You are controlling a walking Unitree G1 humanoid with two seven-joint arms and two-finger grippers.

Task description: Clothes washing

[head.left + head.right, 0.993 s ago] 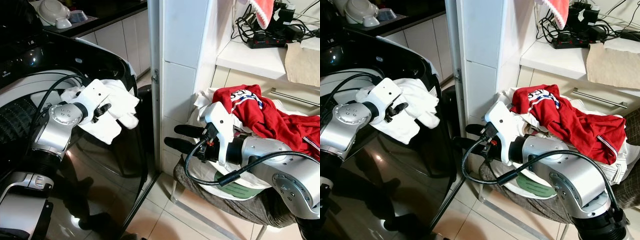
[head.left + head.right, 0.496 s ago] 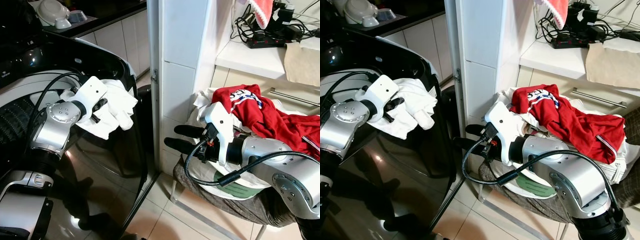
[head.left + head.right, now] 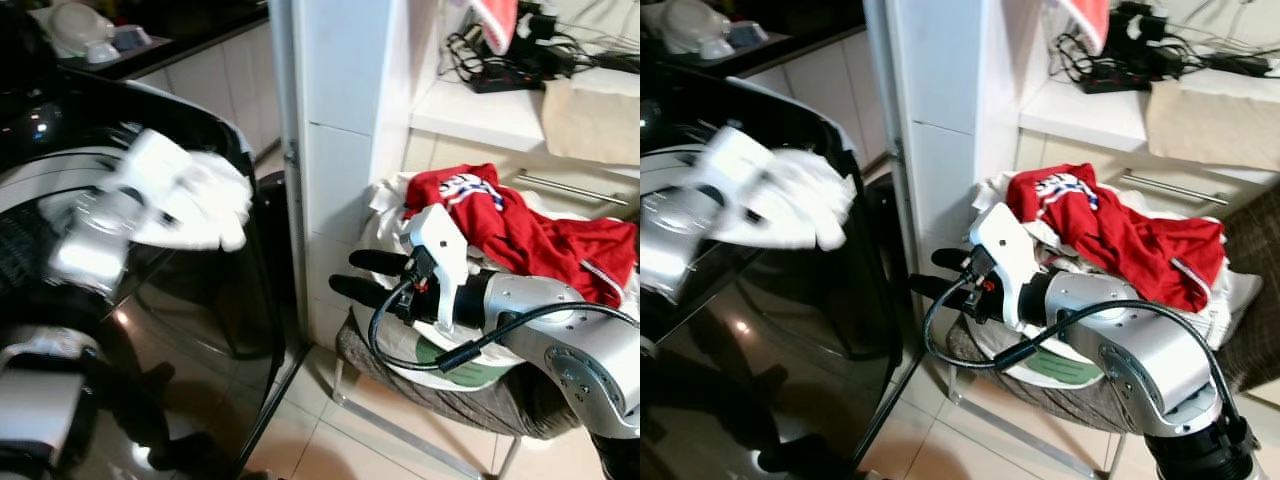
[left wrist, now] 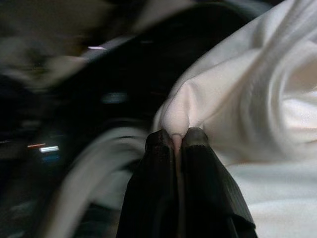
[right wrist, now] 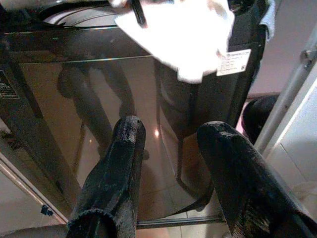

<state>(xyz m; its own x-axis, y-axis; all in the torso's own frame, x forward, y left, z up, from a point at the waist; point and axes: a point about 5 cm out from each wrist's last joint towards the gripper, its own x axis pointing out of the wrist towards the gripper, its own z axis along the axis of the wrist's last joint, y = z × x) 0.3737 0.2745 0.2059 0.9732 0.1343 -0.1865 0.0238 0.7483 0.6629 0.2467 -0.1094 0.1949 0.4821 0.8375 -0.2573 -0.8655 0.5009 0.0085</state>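
My left gripper [image 4: 174, 141] has its 2 black fingers pressed together on a fold of the white cotton garment [image 3: 205, 190], pinching it at the edge so the rest hangs free. In the head views that bundle sits at the upper left of the frame, over the rim of the glossy black top-loading washing machine [image 3: 215, 330]; the arm there is smeared with motion blur. I judge the cloth is held high and out over the opening so it can fall into the drum rather than catch on the lid.

My right gripper [image 3: 352, 278] sits at the centre of the frame, its 2 fingers spread apart with nothing between them, pointing toward the washer's dark front. It hovers just in front of the pile of laundry, where the crumpled red jersey with white lettering [image 3: 500, 215] lies on top of pale clothes on the stool-like stand [image 3: 440, 400]. I take it that this puts it ready for the next piece.
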